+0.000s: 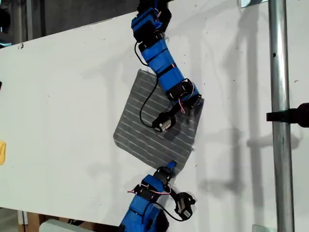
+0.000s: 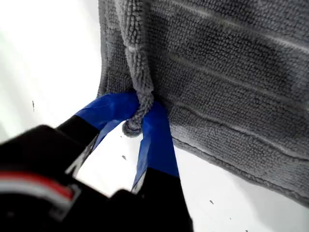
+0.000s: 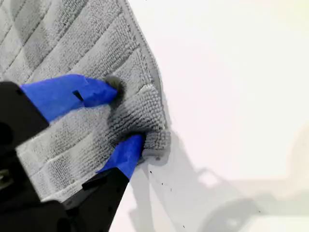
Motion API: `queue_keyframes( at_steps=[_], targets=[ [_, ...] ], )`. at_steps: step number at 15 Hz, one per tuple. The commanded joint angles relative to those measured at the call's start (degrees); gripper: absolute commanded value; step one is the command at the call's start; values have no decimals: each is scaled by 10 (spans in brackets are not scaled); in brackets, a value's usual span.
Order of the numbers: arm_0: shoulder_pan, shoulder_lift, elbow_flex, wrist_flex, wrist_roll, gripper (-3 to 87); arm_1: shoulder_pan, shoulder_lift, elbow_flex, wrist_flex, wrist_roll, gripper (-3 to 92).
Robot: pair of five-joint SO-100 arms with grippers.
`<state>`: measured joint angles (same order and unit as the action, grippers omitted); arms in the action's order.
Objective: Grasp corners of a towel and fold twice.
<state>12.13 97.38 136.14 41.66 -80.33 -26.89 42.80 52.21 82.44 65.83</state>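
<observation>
Both corners pinched: my first pincer (image 2: 140,123) and my second pincer (image 3: 126,121) clamp the towel (image 1: 145,130). Next, probably: lift together for fold one.

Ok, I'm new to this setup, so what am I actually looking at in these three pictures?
You see two blue robot arms working on a white table. The wide picture comes from a camera off the arms. The two close-ups come from cameras riding on each gripper. A grey striped towel lies flat on the table. My first gripper comes from the exterior view's bottom and pinches the towel's near corner. My second gripper reaches across the towel and has the corner at the exterior view's right bunched between its fingers. A small yellow object sits at the exterior view's left edge.
</observation>
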Motion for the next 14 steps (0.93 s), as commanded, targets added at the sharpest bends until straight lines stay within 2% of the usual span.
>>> queue_keyframes(
  at_steps=[1,5,9,11,14],
  targets=[
    [9,13,1,-19,-11,-28,-10,22,-3,18,7,-3],
    [11,57,-30,16,-20,-28,-4,36,-3,17,8,-3],
    [33,43,-227,119,5,-28,-18,139,-3,14,10,-3],
    [47,19,-366,199,4,-28,-28,207,-3,-15,0,-3],
    [36,-33,-428,214,13,-28,-23,240,15,-23,-7,-3]
  ],
)
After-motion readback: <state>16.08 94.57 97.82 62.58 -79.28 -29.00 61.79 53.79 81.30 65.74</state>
